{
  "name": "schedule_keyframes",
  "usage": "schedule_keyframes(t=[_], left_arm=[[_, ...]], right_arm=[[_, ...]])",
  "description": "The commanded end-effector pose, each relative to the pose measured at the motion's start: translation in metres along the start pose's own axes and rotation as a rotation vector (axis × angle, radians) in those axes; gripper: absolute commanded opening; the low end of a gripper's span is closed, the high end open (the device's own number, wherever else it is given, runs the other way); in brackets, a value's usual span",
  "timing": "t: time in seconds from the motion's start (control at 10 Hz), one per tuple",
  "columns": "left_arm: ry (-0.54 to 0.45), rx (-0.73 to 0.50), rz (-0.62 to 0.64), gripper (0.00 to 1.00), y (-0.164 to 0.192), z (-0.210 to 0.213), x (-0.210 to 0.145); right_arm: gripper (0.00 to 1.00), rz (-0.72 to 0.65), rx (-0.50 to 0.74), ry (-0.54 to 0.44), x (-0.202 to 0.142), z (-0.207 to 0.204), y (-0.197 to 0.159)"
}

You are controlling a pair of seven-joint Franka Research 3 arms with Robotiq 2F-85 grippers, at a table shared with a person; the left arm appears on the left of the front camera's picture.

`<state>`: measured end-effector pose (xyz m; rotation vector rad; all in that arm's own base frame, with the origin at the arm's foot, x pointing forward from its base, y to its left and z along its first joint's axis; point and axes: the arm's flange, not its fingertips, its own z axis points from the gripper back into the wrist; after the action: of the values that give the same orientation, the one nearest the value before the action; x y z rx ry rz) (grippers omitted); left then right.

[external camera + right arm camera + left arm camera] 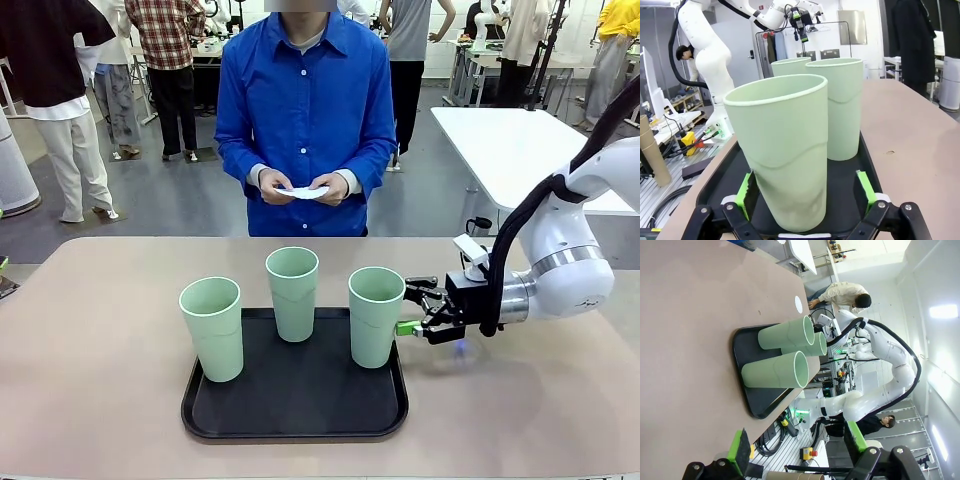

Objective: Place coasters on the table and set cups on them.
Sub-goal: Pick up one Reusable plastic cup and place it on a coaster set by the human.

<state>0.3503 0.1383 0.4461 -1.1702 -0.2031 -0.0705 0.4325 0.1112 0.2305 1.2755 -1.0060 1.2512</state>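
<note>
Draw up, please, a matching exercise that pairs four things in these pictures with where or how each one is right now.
Things:
1. right gripper
2. left gripper
3. cups
4. coasters

States:
A. held in the person's hands
B. upright on the black tray
C. open, fingers on either side of the rightmost cup
D. open, off to the side of the tray, nothing between its fingers

Pairs: 1-C, 2-D, 3-B, 4-A.
</note>
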Motion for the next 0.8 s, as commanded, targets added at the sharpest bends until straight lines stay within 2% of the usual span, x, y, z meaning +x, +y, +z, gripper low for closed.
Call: schedule_keyframes(t=[0.0, 0.7], left_arm=[[-0.003, -0.009, -0.006, 1.00, -0.001, 0.001, -0.001], [-0.003, -0.009, -0.006, 1.00, -0.001, 0.001, -0.001]], right_arm=[[1.00, 0.011, 0.031, 0.013, -0.005, -0.002, -0.002], [1.00, 0.011, 0.074, 0.038, -0.022, -0.013, 0.003]])
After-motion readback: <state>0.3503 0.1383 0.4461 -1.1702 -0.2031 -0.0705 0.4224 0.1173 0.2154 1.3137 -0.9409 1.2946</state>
